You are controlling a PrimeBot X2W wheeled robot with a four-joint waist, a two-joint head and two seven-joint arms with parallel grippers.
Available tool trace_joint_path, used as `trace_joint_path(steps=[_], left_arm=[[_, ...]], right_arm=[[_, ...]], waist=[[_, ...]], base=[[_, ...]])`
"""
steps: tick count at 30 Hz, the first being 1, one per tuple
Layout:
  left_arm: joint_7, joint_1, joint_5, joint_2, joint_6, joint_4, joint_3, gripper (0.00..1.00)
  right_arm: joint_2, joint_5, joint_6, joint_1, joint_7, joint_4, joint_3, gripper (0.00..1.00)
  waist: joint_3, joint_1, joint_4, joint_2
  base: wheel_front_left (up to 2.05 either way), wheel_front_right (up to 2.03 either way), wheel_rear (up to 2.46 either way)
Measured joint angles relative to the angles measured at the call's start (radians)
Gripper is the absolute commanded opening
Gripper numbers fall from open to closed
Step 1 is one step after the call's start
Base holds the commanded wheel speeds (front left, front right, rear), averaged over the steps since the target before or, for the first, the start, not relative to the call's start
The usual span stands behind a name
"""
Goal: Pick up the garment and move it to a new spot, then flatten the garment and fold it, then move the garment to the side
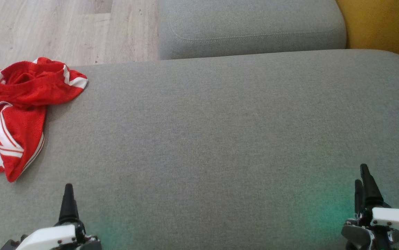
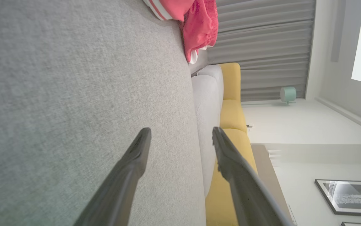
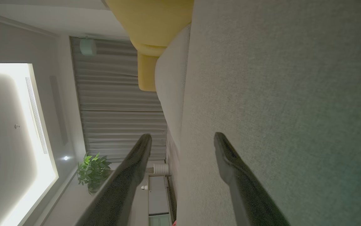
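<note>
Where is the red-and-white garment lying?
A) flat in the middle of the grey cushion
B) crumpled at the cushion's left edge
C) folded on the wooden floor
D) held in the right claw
B: the head view shows the garment bunched up at the left edge of the grey cushion.

No word, number, brand or sign can be read in any view. The red and white garment [image 1: 15, 114] bears plain stripes with no legible letters. The framed picture [image 2: 350, 196] in the left wrist view carries pale marks too blurred to make out.
</note>
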Motion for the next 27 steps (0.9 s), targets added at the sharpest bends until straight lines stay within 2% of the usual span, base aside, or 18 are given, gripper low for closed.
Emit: trace_joint_path(steps=[27], left_arm=[[-0.076, 0.035, 0.395, 0.000, 0.034, -0.085, -0.074, 1.00]], right_arm=[[0.000, -0.409, 0.000, 0.025, -0.073, -0.099, 0.075, 1.00]], waist=[[-0.022, 0.0000, 0.009, 0.0000]], base=[[0.00, 0.00, 0.00]])
